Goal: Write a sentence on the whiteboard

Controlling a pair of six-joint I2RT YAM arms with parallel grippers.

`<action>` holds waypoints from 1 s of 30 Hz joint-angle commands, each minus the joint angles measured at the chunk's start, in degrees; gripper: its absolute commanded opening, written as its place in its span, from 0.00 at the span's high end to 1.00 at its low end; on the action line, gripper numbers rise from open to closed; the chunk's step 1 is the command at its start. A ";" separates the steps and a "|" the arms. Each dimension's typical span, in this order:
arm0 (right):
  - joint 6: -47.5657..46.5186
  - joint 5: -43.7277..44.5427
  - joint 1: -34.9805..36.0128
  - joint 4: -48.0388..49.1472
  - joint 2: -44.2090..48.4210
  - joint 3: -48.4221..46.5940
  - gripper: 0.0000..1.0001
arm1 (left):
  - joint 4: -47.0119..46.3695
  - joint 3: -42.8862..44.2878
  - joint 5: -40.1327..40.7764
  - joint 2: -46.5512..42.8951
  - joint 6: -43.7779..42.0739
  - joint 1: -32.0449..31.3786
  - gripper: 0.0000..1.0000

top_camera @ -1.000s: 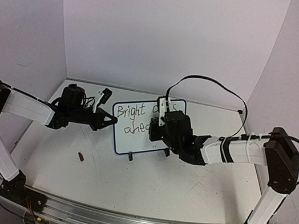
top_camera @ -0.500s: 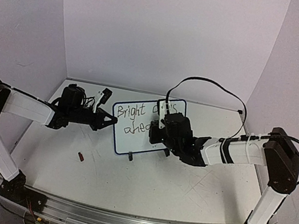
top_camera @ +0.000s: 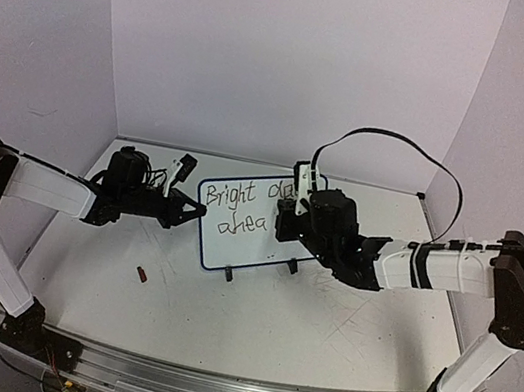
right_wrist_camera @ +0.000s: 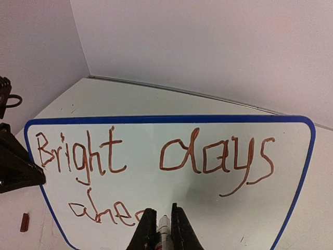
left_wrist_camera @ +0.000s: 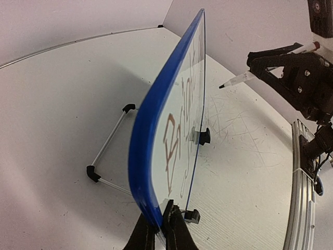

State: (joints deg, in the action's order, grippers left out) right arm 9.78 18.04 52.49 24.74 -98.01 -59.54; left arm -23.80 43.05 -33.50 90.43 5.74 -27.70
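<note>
The whiteboard (top_camera: 245, 244) stands upright mid-table, blue rim (right_wrist_camera: 171, 119) all round. The sentence (right_wrist_camera: 156, 156) on it reads "Bright days" on top and "ahe" plus part of a letter below, in dark reddish strokes. My left gripper (left_wrist_camera: 160, 227) is shut on the board's left edge (left_wrist_camera: 148, 172). My right gripper (right_wrist_camera: 162, 221) is shut on a white marker (right_wrist_camera: 164, 229), right in front of the second line. In the left wrist view the marker's tip (left_wrist_camera: 222, 86) hangs a little off the board's face. From above, the right gripper (top_camera: 285, 222) covers part of "days".
A small red cap (top_camera: 141, 274) lies on the table left of the board's front, also the cap (right_wrist_camera: 24, 222) at the lower left. The board's wire stand (left_wrist_camera: 106, 151) reaches out behind it. A black cable (top_camera: 393, 143) loops above the right arm. Walls close in left, back and right.
My right arm has shifted to the right with the marker, uncovering the start of "days". The second line now reads "ahea" from above. The left arm and the board have not moved.
</note>
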 commanded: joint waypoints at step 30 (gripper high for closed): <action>-0.42 -0.07 0.20 0.37 -6.72 -5.09 1.00 | 2.69 1.06 6.61 0.82 -5.19 0.90 1.00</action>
State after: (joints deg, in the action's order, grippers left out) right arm 9.06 19.05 52.05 23.94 -103.20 -62.37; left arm -23.55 43.07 -33.67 90.43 5.54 -27.66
